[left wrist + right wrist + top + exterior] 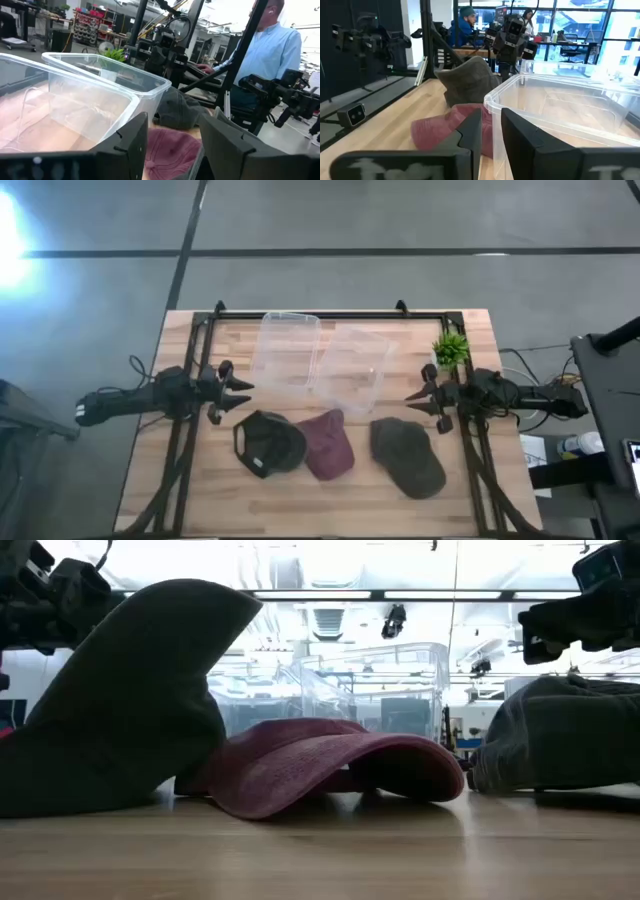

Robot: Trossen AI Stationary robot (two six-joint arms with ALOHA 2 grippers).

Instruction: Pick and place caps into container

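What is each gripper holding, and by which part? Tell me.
Nothing is held. The left gripper and right gripper both hang open above the table, apart from the three caps.

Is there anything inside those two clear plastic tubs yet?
No. Both clear tubs look empty; bare wood shows through them. The black cap, maroon cap and olive-grey cap lie on the table.

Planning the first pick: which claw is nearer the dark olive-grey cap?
Right. The right claw hovers just beyond the dark olive-grey cap, toward the containers; the left claw is across the table, beyond the black cap.
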